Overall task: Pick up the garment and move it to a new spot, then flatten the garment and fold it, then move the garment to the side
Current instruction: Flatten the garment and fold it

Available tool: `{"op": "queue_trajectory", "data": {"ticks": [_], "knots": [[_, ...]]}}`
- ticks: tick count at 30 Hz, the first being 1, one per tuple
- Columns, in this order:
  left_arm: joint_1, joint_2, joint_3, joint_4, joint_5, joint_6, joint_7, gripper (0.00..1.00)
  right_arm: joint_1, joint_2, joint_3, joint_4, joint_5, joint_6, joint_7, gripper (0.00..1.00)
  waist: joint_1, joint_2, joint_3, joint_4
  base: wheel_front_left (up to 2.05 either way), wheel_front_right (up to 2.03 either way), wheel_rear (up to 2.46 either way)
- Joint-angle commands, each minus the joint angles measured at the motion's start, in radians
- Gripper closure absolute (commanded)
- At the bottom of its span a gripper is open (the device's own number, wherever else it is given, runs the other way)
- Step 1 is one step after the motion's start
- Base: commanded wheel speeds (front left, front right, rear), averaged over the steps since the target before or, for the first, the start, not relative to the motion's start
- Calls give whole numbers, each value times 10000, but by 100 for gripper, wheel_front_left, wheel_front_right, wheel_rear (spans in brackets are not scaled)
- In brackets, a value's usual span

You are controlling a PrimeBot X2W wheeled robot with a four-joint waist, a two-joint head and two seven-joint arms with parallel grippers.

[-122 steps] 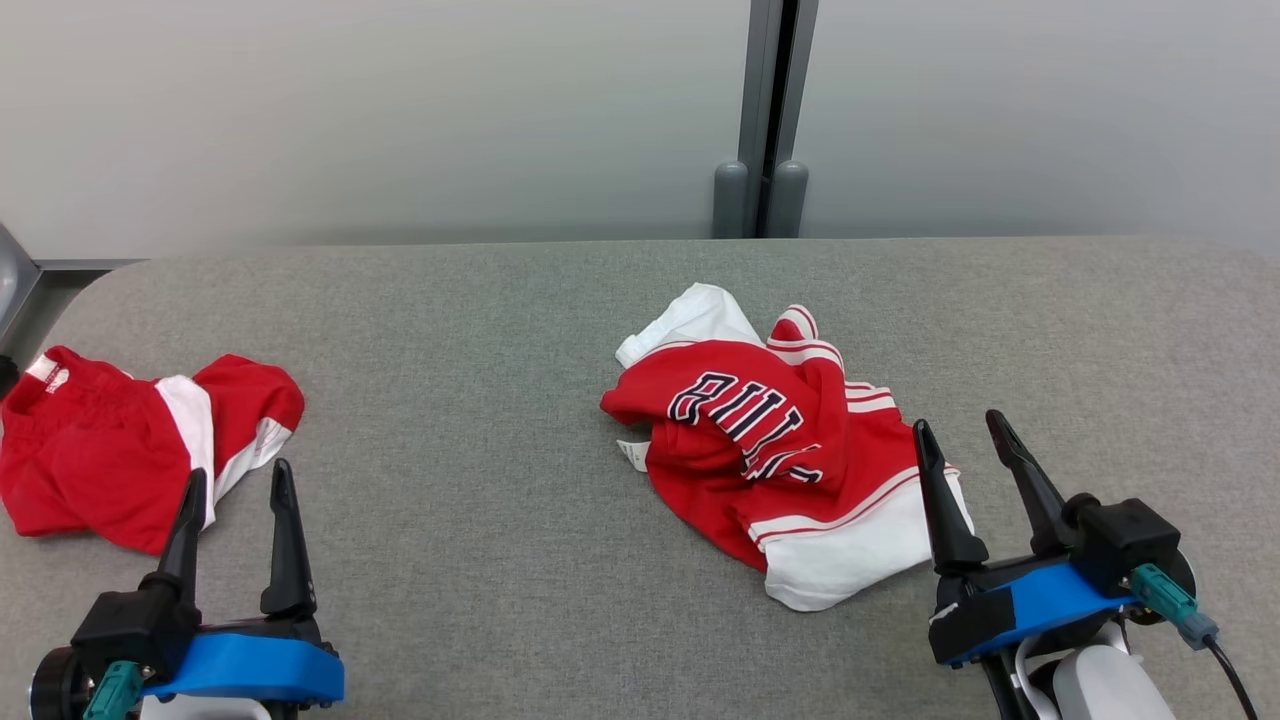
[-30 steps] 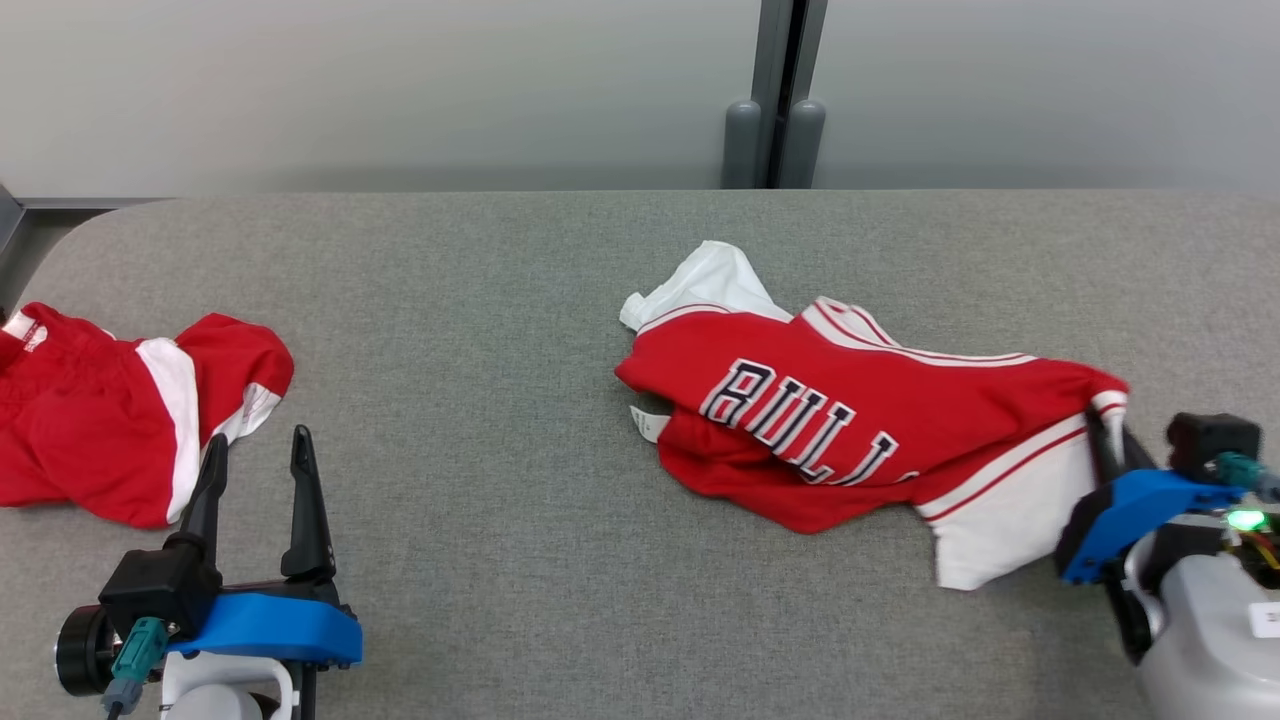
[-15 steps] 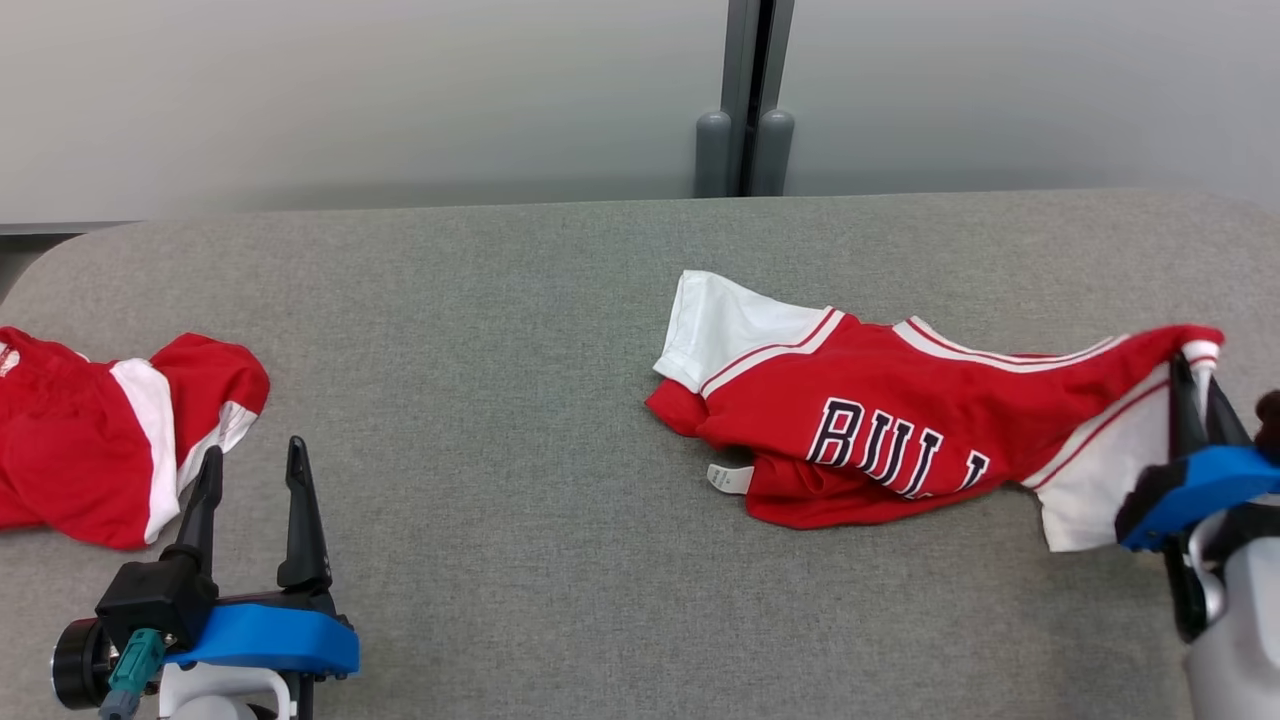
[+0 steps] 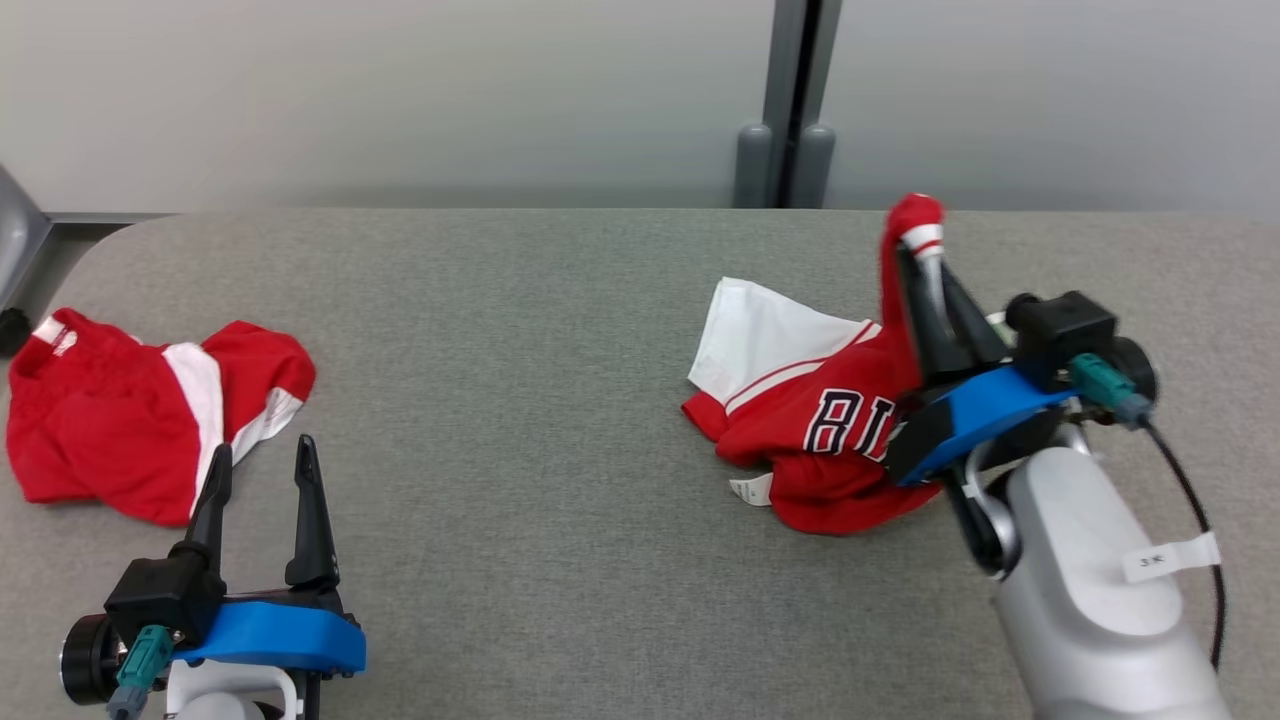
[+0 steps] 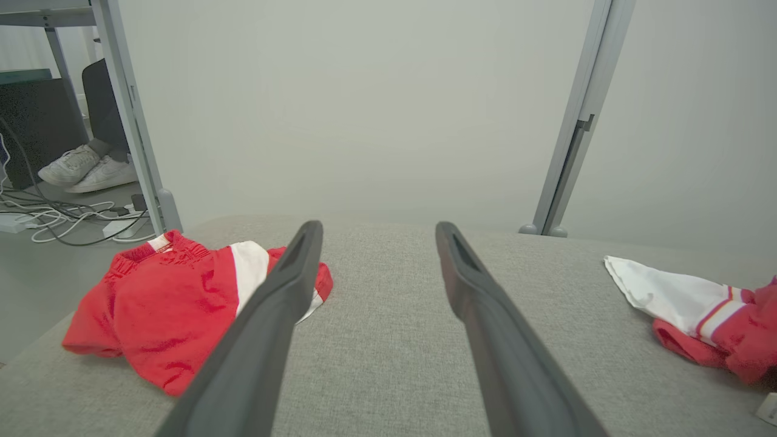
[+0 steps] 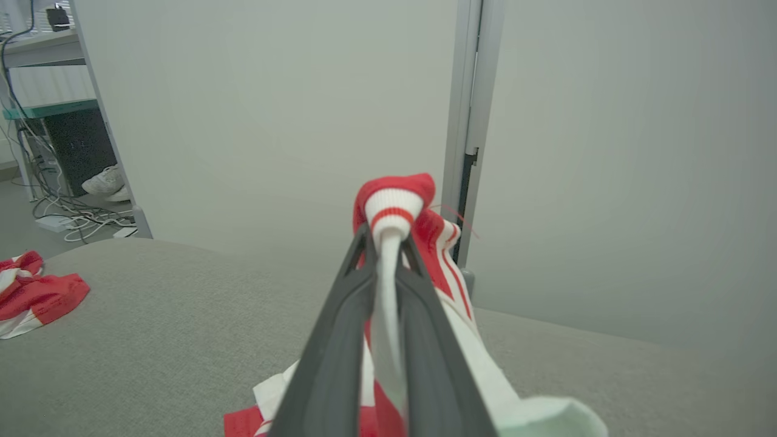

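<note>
R gripper [image 4: 922, 262] held high over table [image 4: 520, 330], fingers tilted up, forearm rose from lower right, jaws clamped on red jersey [image 4: 810, 420] cuff, rest of jersey lay center-right on table, L gripper [image 4: 262, 455] sat low near front-left, jaws apart

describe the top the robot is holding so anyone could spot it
On the grey table, look at the right half. The jersey is red with a white sleeve and dark lettering, one cuff pinched in the right tool; the shorts at far left have no lettering.
</note>
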Motion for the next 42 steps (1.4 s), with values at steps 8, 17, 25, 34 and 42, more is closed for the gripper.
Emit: {"op": "queue_trajectory", "data": {"ticks": [8,17,25,34,42], "knots": [[-162,-46,-33,112,-7,-17,-30,0,-436,86,3164,-426,1945,1,-50,100,1,0,-45,785,0,0,0],[-250,-97,-191,269,-39,-20,-30,0,-566,79,6737,-398,3638,1,-215,100,1,0,-55,1506,0,0,0],[-360,-121,-210,438,-85,-23,-30,0,-324,79,9359,-126,4707,1,-287,0,1,0,51,1686,0,0,0],[-316,-101,-18,443,-114,-23,-30,0,-883,78,8996,214,4988,1,-375,0,1,0,68,1229,0,0,0],[-20,-25,223,235,-49,-24,-30,0,-586,75,5736,562,3133,1,-380,0,1,0,-1,703,0,0,0]]}}
